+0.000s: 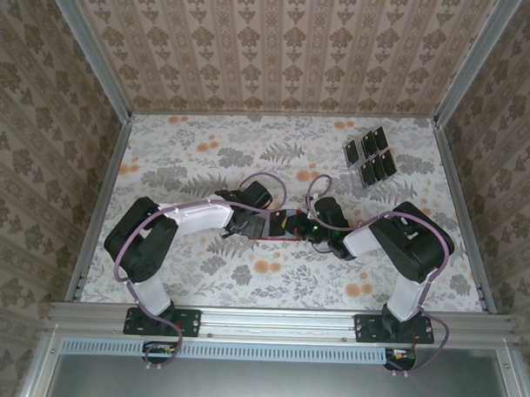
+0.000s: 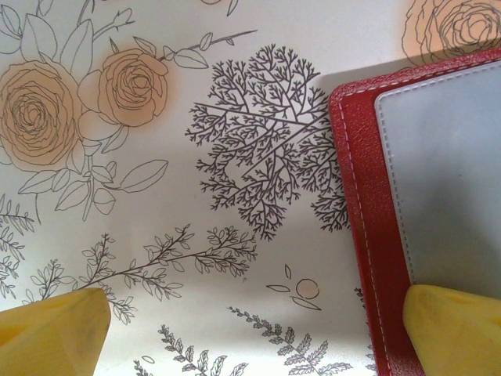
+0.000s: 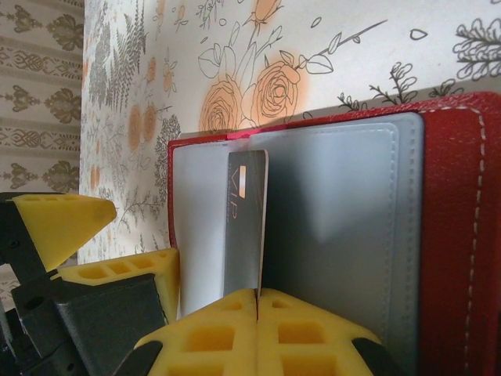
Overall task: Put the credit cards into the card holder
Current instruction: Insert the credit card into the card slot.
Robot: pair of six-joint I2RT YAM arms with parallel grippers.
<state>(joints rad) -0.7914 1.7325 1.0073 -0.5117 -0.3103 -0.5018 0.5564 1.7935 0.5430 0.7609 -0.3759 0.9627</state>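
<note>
The card holder [image 1: 277, 237] lies open at the table's middle, with a red border [image 2: 356, 196] and a grey-blue inside [image 3: 344, 227]. My right gripper [image 3: 257, 301] is shut on one black credit card [image 3: 244, 227] marked VIP. It holds the card on edge against the holder's inner panel near the fold. My left gripper [image 2: 250, 337] is open. One of its yellow fingertips [image 2: 454, 329] sits over the holder's corner and the other is over the tablecloth. Several more black credit cards [image 1: 371, 156] lie in rows at the back right.
The table carries a floral cloth [image 1: 188, 152] and has patterned walls on three sides. Both arms meet over the holder at the centre, and the left gripper's yellow fingers [image 3: 63, 227] stand close beside the right gripper. A metal rail [image 1: 278, 319] runs along the near edge.
</note>
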